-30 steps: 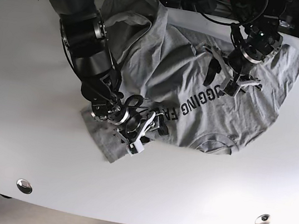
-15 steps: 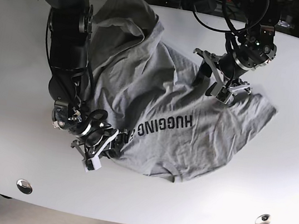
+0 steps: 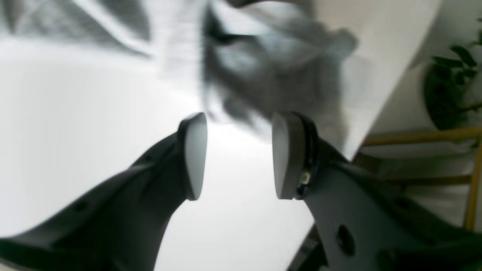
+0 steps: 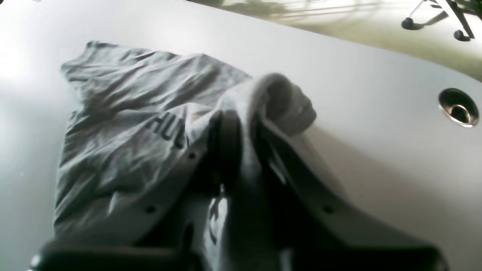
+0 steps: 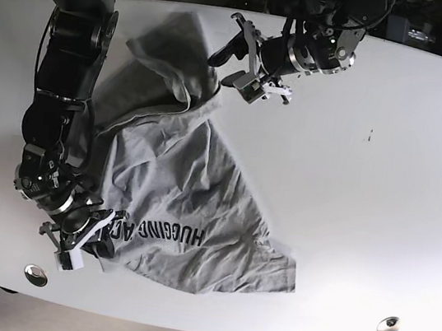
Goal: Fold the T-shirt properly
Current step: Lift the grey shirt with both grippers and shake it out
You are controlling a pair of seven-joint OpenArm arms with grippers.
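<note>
Shirt: your grey cotton T-shirt with black lettering (image 5: 190,203) lies rumpled and slanted across the white tabletop (image 5: 382,198), far end bunched near the table's back edge, near end by the front left corner.
Right gripper (image 5: 81,236): you have its fingers pinched on a roll of the shirt's edge, likely to drag that corner outward and flatten the cloth.
Left gripper (image 5: 248,66): fingers apart, nothing between them, just beside the bunched far end; probably placed to grab there.
Right wrist view: you see the cloth (image 4: 278,98) curled over the closed fingertips, hidden from the base camera.
Left wrist view: blurred, but the gap between the pads (image 3: 196,154) is plain.
Base view: only here do you get the whole layout.
</note>
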